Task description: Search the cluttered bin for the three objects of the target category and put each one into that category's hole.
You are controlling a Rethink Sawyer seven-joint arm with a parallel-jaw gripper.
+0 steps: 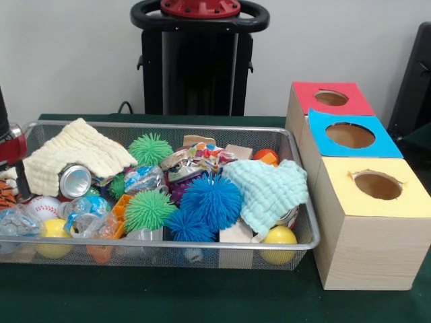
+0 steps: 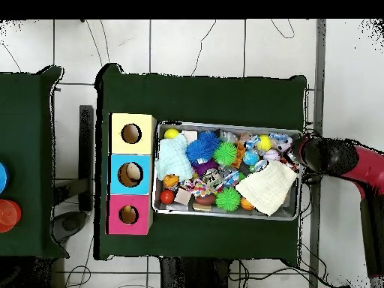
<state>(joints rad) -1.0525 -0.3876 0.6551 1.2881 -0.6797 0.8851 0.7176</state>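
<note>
Hidden parts: the gripper (image 1: 8,149) was cut off by the left edge of the front view, at 9 o'clock of the cluttered bin (image 1: 168,126); only a red and black piece showed. From overhead the arm's end (image 2: 324,155) covered it, at 3 o'clock of the bin.
Pincer: I could not tell how far it was open, or if it held something. It stood just at the bin's end, near the tiger-striped plush toy (image 1: 7,194).
Striped toy: only an orange and black part showed at the left edge of the front view, low beside the gripper. The other two plush toys could not be made out in the clutter.
Bin content: a cream cloth (image 1: 77,161) lay over the left end, partly covering a drink can (image 1: 75,180). A mint cloth (image 1: 267,190) lay at the right end. Between them were spiky green balls (image 1: 149,209) and a spiky blue ball (image 1: 211,200). A smooth yellow ball (image 1: 279,243) was half hidden behind the near wall.
Hole: the red-topped box (image 1: 303,97) stood farthest of the three boxes, at 2 o'clock of the bin in the front view. Its hole (image 1: 331,98) was open; the inside was dark.
Other boxes: blue-topped box (image 1: 323,138) in the middle, yellow-topped box (image 1: 343,222) nearest the camera.
</note>
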